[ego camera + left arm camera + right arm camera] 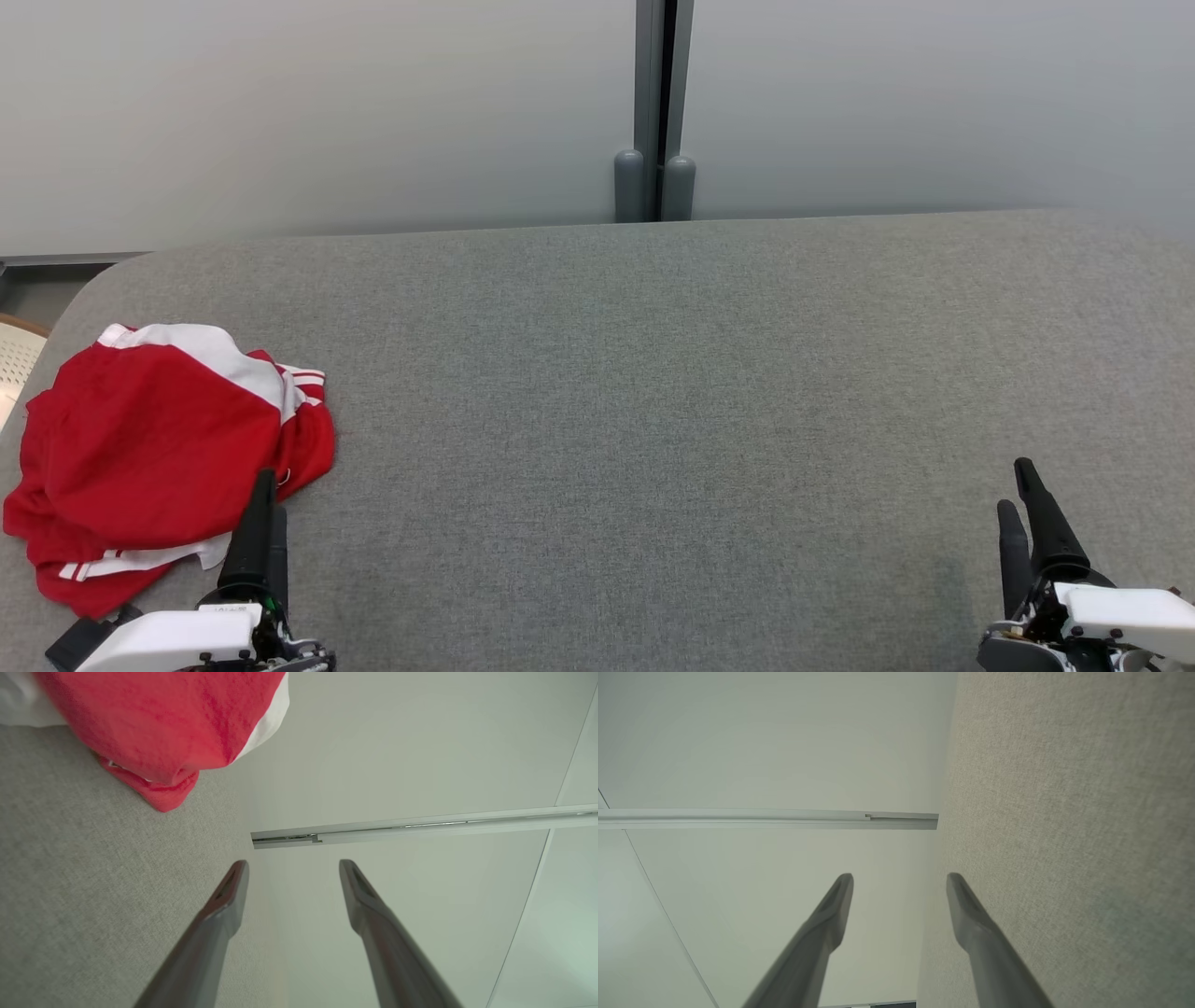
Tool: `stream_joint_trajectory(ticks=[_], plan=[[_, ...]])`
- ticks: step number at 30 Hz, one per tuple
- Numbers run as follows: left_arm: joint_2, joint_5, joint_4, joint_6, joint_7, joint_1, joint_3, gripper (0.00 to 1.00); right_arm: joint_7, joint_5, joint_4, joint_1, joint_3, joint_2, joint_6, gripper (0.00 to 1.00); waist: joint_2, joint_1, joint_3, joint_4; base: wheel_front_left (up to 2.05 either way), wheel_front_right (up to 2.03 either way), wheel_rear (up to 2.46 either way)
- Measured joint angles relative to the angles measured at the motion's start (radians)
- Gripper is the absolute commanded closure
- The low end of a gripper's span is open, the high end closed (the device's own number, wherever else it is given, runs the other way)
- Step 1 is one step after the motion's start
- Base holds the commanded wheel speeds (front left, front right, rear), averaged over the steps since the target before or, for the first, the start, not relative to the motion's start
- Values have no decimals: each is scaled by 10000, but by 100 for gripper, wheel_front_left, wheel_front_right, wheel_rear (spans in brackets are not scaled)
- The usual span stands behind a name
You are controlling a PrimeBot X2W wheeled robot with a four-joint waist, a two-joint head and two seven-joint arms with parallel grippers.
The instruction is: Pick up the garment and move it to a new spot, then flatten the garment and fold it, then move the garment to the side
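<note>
The broad grey fabric-covered tabletop (653, 373) stretches ahead of both grippers, giving room for spreading and folding. The crumpled red garment with white panels and stripes (149, 439) sits bunched just ahead and to the left of the left gripper (272, 493). That gripper's dark fingers overlap the cloth's near edge in the head view, yet the left wrist view shows the cloth off to one side, outside the jaws. It stands open and empty, probably poised for the first pick-up. The right gripper (1015, 483), well apart from the garment, also shows its fingers spread and holding nothing, likely waiting to help flatten.
</note>
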Motion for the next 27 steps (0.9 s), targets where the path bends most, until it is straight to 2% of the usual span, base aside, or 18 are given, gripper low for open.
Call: stream_joint_trajectory(ticks=[8,19,27], plan=[[15,1685,-309,8,-360,149,-42,0,-359,-1755,-251,1,251,-4,0,0,0,0,-18,5,0,0,0],[50,4454,-924,359,-815,373,-602,0,-807,-4660,-500,30,1087,-75,0,0,0,0,-50,20,0,0,0],[75,5877,-1258,646,-1147,445,-1020,0,-1141,-6278,-499,185,1438,-75,0,0,0,0,-90,36,0,0,0]])
